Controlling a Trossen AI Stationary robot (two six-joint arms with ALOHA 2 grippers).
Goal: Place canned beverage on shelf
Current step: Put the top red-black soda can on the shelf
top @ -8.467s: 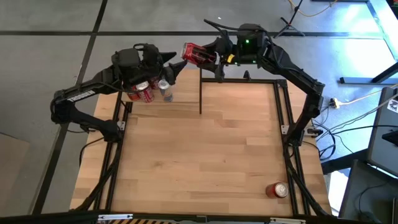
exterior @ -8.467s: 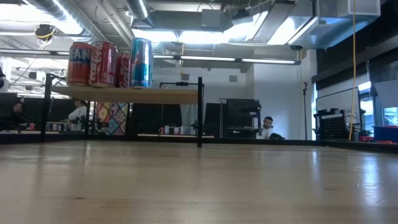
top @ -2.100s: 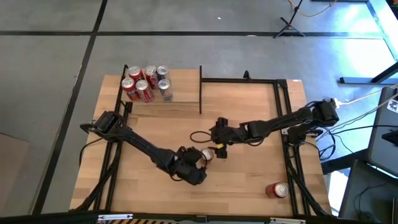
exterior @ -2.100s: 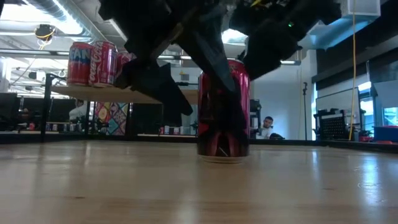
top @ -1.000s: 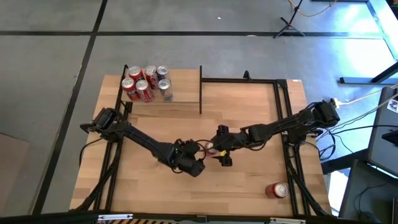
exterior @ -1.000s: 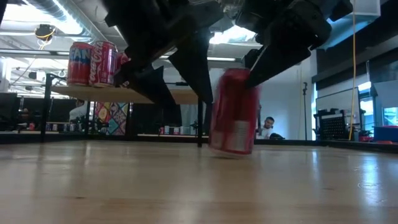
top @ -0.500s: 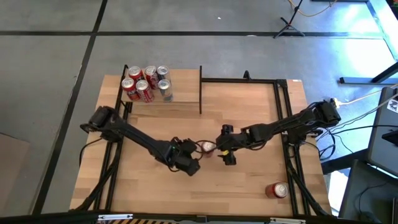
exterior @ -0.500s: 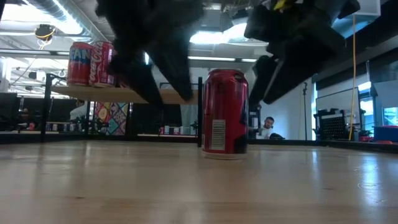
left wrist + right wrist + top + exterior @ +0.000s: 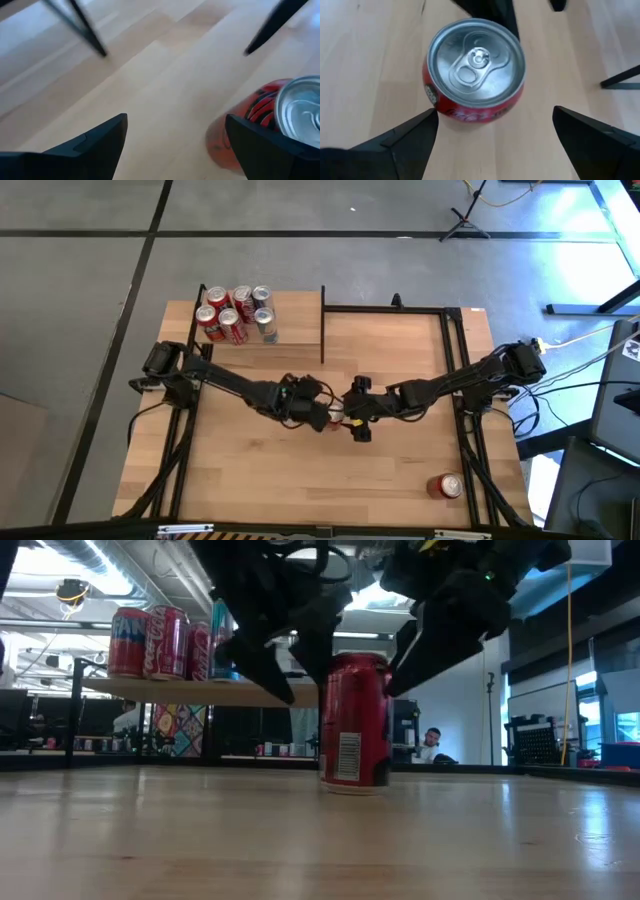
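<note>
A red soda can (image 9: 352, 720) stands upright on its base on the wooden tabletop near the middle; it also shows in the right wrist view (image 9: 476, 70) and the left wrist view (image 9: 270, 125). My left gripper (image 9: 320, 415) is open just to the can's left, and the can sits beside one finger (image 9: 270, 155). My right gripper (image 9: 354, 421) is open just to the can's right, above its top, with a finger on either side (image 9: 495, 145). The shelf (image 9: 290, 315) stands at the far left and carries several cans (image 9: 235, 315). My left gripper has one finger (image 9: 260, 150) close against the can's side near its top rim; I cannot tell whether it touches. The can stands upright on the table.
Another red can (image 9: 445, 485) lies on the table near the near right corner. The shelf's black posts (image 9: 322, 720) stand behind the can in the low view. A black frame (image 9: 455, 350) runs along the table's sides. Bare wood lies toward the near edge.
The can was tilted and blurred a second ago and now stands upright on the table, a little farther left in the low view. My left gripper has moved toward the far edge, up to the can's left side. My right gripper has stayed at the can's right.
</note>
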